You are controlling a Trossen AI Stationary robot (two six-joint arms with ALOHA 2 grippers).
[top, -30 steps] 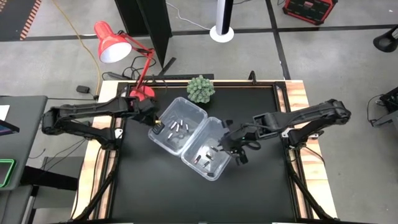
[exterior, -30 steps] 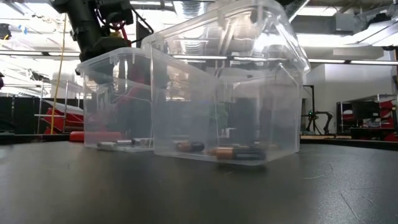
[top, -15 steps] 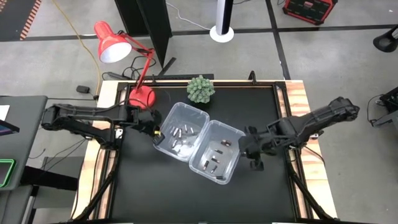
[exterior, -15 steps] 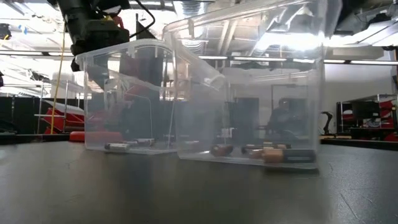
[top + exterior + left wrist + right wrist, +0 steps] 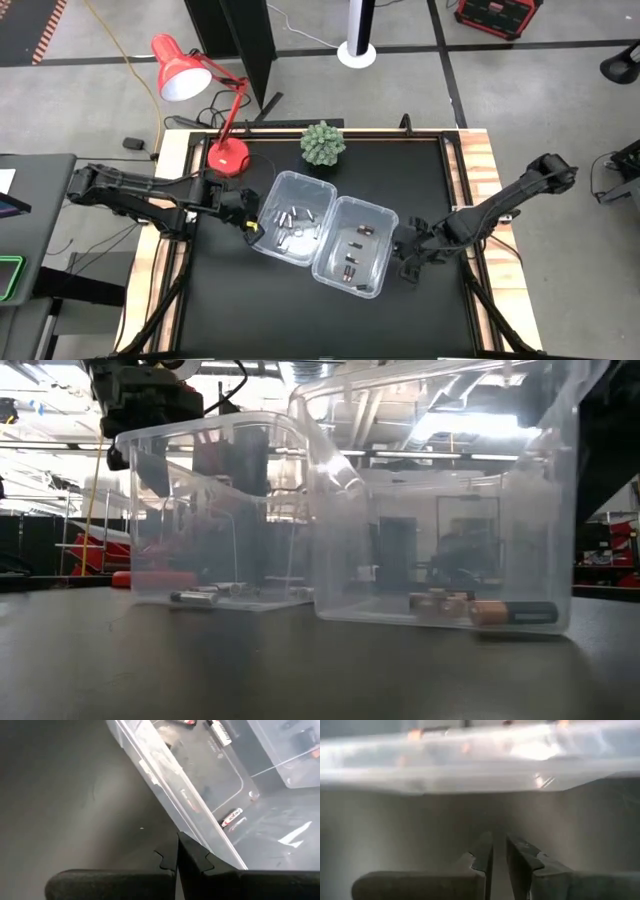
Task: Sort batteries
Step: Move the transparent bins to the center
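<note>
Sitting on the black tabletop (image 5: 250, 310): two clear plastic bins, side by side, long walls touching, both slanted across the middle.

In the left bin (image 5: 275, 185): whitish-silver batteries (image 5: 290, 218), lying flat on the floor of the bin in a loose cluster. Seen from table height as a few pale cylinders (image 5: 195, 597) along the near wall.

In the right bin (image 5: 385, 215): dark batteries (image 5: 350, 265), scattered flat. From table height, one with a reddish-copper end (image 5: 510, 613) close to the near wall.

Left tool (image 5: 250, 222): down at the outer wall of the left bin, near its front corner. Fingers (image 5: 192, 865) pressed together, nothing between them, just beside the clear wall.

Right tool (image 5: 405, 262): low at the outer wall of the right bin, arm reaching in from the right edge. Fingers (image 5: 480, 857) nearly together, a slim gap left, nothing pinched; clear rim straight ahead.

At the far edge: a red lamp (image 5: 185, 70) and a small green plant (image 5: 322, 143), the plant just behind the bins.
</note>
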